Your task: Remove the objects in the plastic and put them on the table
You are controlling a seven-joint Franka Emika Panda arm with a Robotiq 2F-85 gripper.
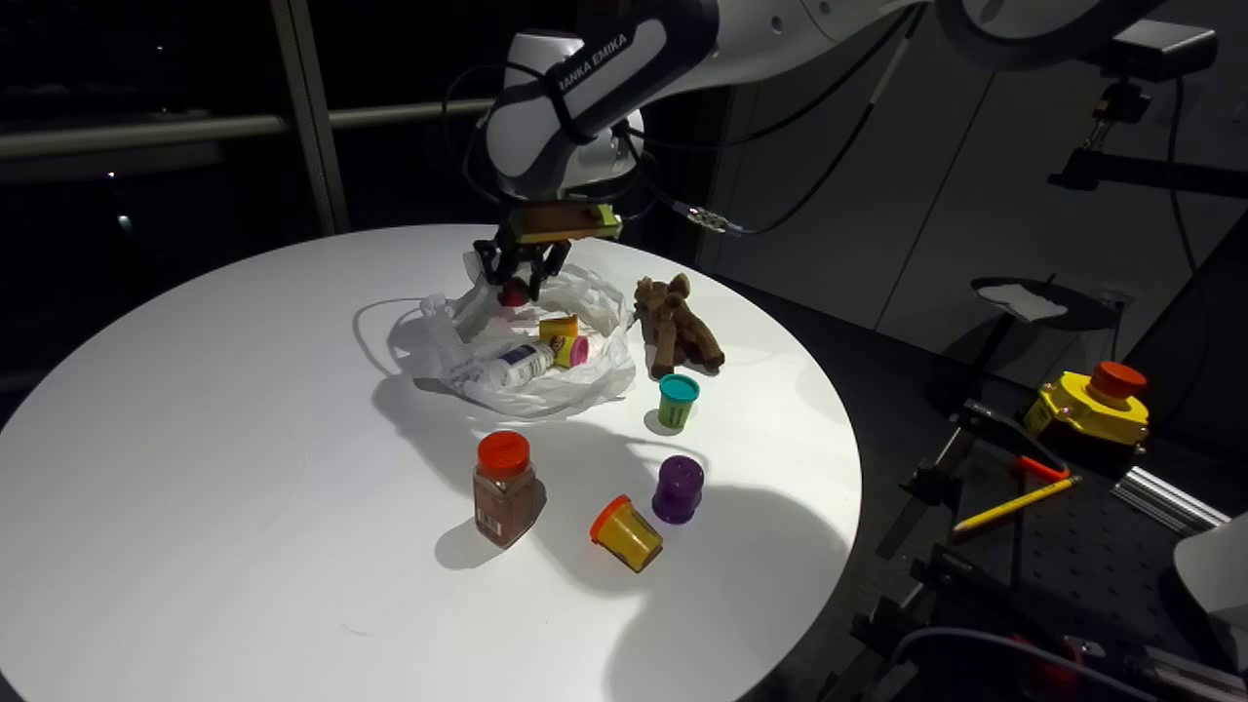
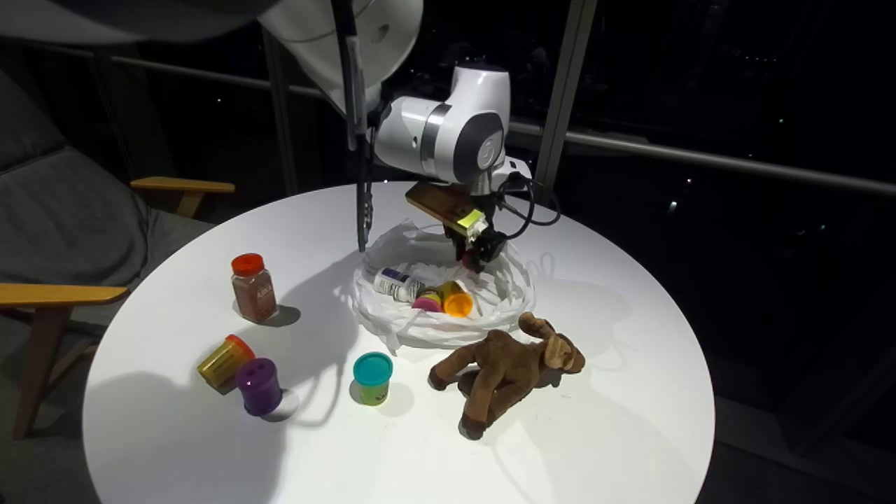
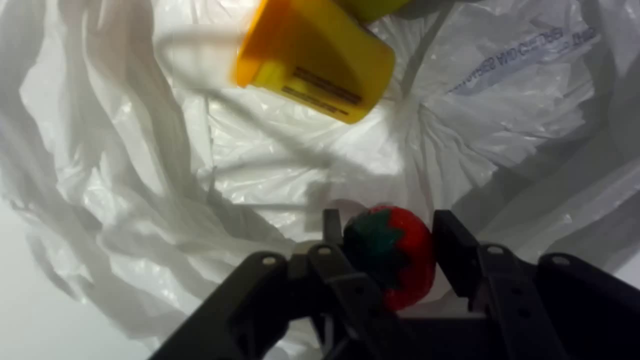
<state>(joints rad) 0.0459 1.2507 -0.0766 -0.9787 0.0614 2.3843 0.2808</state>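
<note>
My gripper [image 3: 388, 220] is shut on a red toy strawberry [image 3: 412, 245] with a green leaf top, one finger on each side of it. In both exterior views the gripper [image 1: 517, 278] [image 2: 477, 257] points down over the back part of the open white plastic bag [image 1: 606, 385] [image 2: 514, 290]. The exact height above the bag's floor is hard to tell. Inside the bag lie a white bottle [image 1: 522, 366] [image 2: 397, 284], a yellow tub with an orange lid [image 1: 559, 328] [image 2: 458, 304] [image 3: 325, 60], and a yellow tub with a pink lid [image 1: 571, 351] [image 2: 428, 301].
On the white table [image 1: 244, 468] stand a red-lidded spice jar [image 1: 504, 492], a purple tub [image 1: 678, 489] and a teal-lidded green tub [image 1: 676, 402]. A yellow tub with an orange lid [image 1: 627, 534] lies on its side. A brown plush animal [image 2: 507, 367] lies close beside the bag.
</note>
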